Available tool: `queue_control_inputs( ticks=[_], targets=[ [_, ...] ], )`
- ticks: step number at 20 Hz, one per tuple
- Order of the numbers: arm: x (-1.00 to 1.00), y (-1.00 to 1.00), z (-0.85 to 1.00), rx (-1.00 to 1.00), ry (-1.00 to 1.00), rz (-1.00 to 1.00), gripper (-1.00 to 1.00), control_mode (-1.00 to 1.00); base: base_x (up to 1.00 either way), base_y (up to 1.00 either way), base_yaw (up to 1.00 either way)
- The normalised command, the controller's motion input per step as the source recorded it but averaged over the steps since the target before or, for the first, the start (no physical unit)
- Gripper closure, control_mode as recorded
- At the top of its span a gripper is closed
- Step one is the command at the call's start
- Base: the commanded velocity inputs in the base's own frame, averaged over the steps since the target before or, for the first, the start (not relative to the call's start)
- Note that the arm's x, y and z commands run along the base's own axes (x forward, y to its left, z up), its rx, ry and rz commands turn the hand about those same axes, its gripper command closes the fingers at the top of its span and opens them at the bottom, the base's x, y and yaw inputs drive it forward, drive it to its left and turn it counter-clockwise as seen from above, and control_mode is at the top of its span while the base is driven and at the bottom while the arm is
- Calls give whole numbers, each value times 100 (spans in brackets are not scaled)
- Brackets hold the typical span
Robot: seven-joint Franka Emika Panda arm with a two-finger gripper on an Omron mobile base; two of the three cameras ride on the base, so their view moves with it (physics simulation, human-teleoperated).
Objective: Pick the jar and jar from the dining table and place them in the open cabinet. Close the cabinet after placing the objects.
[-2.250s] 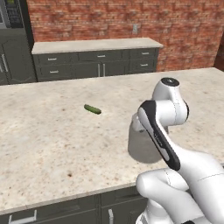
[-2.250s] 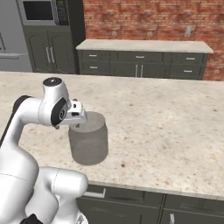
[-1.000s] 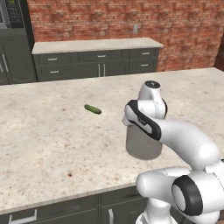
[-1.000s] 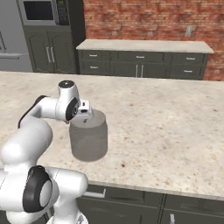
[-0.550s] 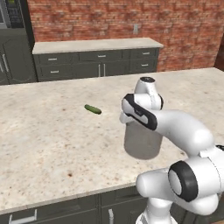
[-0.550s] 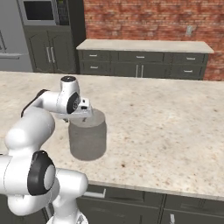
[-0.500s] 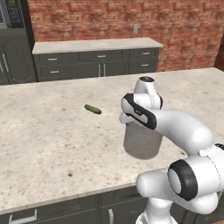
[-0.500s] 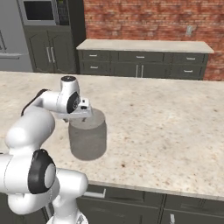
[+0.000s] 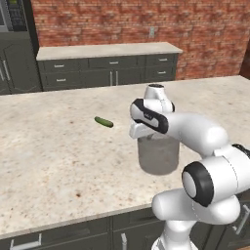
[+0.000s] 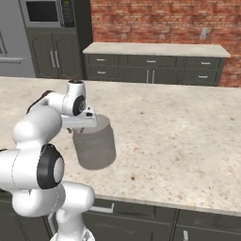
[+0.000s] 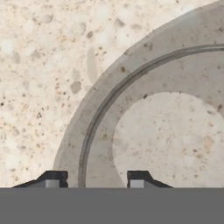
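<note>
- The wide grey frosted jar [image 9: 157,155] hangs slightly tilted from the gripper, just above the broad beige speckled stone dining table [image 9: 49,161], near the table's front edge, and serves here as the landmark.
- The white arm's two-finger gripper [image 11: 91,180] sits right at the top of the jar, pointing straight down at its rim.
- In the hand view the two dark finger tips [image 11: 52,178] straddle the jar's wall: one lies outside the rim, the other inside the mouth.
- The fingers stand partly drawn together on either side of the wall, and hold the glass between them.
- Seen from above, the jar [image 11: 144,113] shows a thick translucent rim with a dark ring line, and the speckled table surface shows through its bottom.
- In the right base view the hand [image 10: 84,121] covers the jar's left top edge, and the jar [image 10: 96,148] casts no visible shadow on the table [image 10: 179,136].
- A small reddish speck [image 9: 78,195] lies on the stone, left of the jar and closer to the front edge.
- A small green pickle [image 9: 103,122] lies flat on the table, behind the jar and to its left, well apart from it.
- Behind the jar, beyond the table, a row of low dark grey drawer units with a pale stone top [image 9: 110,63] runs along a red brick wall [image 9: 146,22].
- Far behind the jar and to the left, tall dark grey cabinets [image 10: 54,54] carry a built-in microwave [image 10: 44,12].
</note>
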Motion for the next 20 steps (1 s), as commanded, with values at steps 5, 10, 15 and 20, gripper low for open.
queue_control_inputs(
  ticks=[5, 10, 15, 20],
  targets=[
    [-6, 0, -44, 0, 7, 4, 100, -100, 0, 0, 0],
    [-15, -5, 21, 3, -5, 0, 100, -100, 0, 0, 0],
    [-49, -31, 99, 0, -27, 3, 100, -100, 0, 0, 0],
    [-64, -31, 100, 0, -35, 5, 100, -100, 0, 0, 0]
  ],
)
